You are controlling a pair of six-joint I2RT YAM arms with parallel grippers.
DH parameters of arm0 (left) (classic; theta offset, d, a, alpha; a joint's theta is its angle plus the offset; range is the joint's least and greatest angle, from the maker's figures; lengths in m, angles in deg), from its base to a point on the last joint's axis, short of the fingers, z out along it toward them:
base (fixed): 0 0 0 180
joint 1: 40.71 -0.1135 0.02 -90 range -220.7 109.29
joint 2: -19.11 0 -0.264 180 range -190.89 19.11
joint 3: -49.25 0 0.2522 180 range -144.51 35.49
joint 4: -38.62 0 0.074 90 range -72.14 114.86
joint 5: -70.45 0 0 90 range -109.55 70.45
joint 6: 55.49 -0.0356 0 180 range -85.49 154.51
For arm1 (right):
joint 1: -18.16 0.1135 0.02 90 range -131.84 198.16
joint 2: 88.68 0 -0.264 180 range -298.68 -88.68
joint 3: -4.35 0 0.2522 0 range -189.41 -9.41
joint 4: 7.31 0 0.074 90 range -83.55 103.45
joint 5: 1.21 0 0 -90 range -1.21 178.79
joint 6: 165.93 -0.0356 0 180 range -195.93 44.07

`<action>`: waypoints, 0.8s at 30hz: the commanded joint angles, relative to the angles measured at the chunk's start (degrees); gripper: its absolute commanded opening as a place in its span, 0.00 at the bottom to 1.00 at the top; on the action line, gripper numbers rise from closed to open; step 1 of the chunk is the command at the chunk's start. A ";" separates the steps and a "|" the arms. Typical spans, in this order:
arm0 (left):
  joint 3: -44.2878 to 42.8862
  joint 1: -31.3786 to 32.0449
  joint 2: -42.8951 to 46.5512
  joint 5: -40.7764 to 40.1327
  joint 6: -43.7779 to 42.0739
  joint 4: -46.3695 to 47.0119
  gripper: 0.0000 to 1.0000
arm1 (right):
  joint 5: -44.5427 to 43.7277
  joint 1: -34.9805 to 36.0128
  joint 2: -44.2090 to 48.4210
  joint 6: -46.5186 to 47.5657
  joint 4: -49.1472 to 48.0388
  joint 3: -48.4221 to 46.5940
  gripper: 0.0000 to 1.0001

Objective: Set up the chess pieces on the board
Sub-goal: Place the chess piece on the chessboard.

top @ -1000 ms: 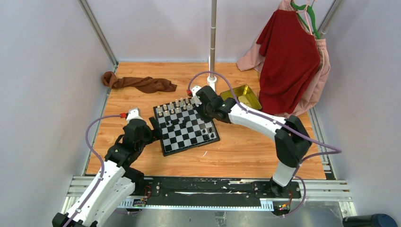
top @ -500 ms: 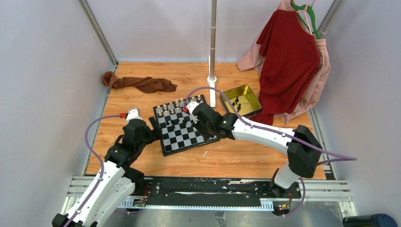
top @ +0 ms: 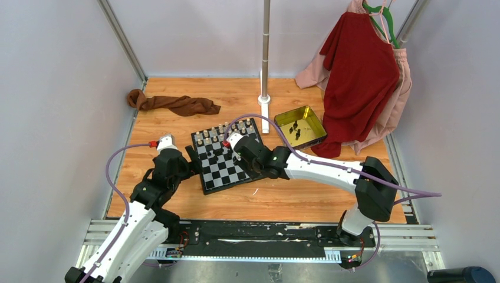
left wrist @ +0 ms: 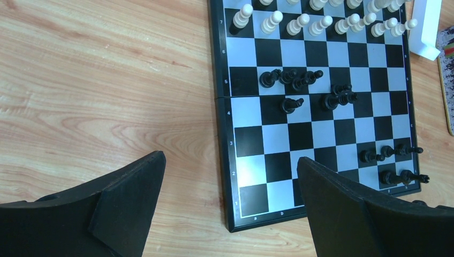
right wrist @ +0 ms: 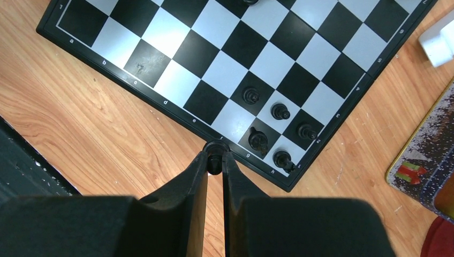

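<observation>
As the right arm [top: 318,168] swings from tin [top: 301,125] to board [top: 219,175], top view suggests a delivery | left wrist: left gripper [left wrist: 230,168] fingers wide, empty, straddling board corner | right wrist: right gripper [right wrist: 214,160] fingers pinch black piece [right wrist: 214,151] over near border.

Pretty sure this is a robotics lab test cell. Blank grey panel walls [top: 59,88] on aluminium frame posts [top: 122,41], and two arms [top: 321,168] bolted to a metal rail [top: 259,233] at the edge of a wood-grain counter [top: 295,197]. Random props too: chess board [top: 221,174], red shirt [top: 359,76] on a hanger, brown rag [top: 177,104].
</observation>
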 commanded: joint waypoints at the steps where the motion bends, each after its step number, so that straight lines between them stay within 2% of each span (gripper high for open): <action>1: 0.36 0.56 0.19 -0.75 -0.17 0.50 1.00 | -1.42 1.20 -1.94 -1.08 -0.29 1.06 0.01; 24: 0.41 0.56 -0.24 -1.29 0.11 0.24 1.00 | 0.28 -1.48 -7.29 -0.33 -3.78 2.75 0.00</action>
